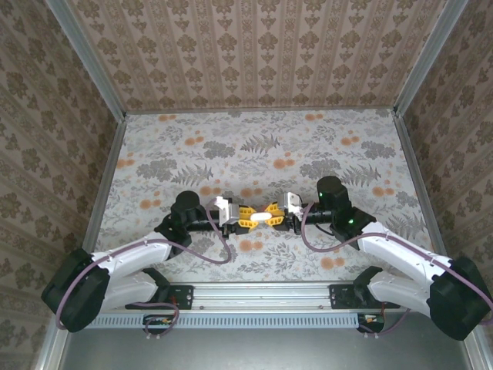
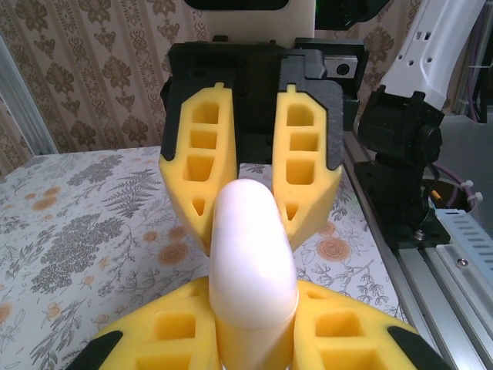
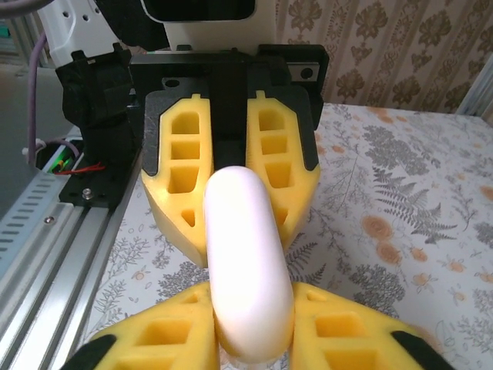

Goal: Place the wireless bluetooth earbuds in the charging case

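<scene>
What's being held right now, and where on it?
A white case, pinched at opposite ends: left gripper on one end, right gripper on the other.

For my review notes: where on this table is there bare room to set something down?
Bare: the far half of the floral-print tabletop, up to the papered back wall. Crowded: near centre, where left gripper and right gripper both clamp one white rounded plastic piece.

A staged robot test cell. Wallpapered panels (image 1: pixel 254 54) sit in aluminium framing (image 1: pixel 87 58); a metal rail (image 1: pixel 262 294) edges the floral tabletop (image 1: pixel 254 146).
</scene>
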